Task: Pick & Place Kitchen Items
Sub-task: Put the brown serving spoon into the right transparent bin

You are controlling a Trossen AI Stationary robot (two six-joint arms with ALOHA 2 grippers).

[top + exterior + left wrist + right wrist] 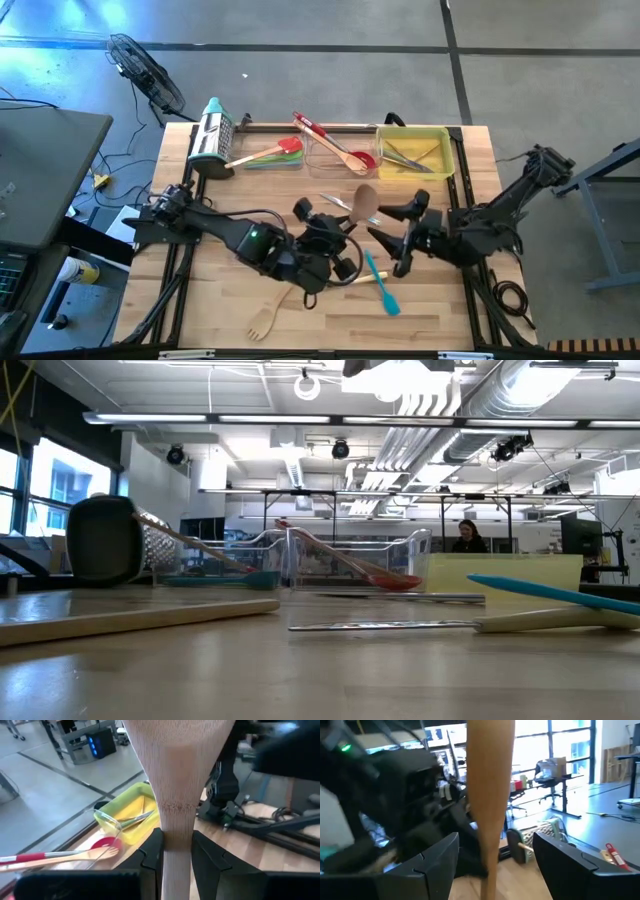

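the pale wooden spoon [176,775] is up off the table, its narrow handle clamped between the two dark fingers of the left gripper [176,854], bowl end widening away from the wrist. from above, the same spoon [364,203] shows near the table's middle, between the two arms, with the left gripper [335,232] just under it. the right gripper [495,851] faces it from the other side: its jaws stand wide apart with the spoon just ahead of the fingertips, and the fingers [434,859] are not seen touching the wood. the high view puts the right gripper [405,240] just beside the spoon.

the overhead picture shows the other items lying about: a blue silicone spatula [380,284] and a pale wooden fork [265,320] on the bare light wooden table [180,310] near its front edge, red and green spatulas [270,154] beside the steel box grater with a teal handle [211,138], a clear rectangular tray [318,162] holding a red-tipped utensil [340,152], and a yellow rectangular tray [445,150] with slim metal pieces in it.

the low view shows neither gripper, only the utensils at table height, the blue spatula [550,591] tilted at the right, and a person [467,536] seated far back in the room.
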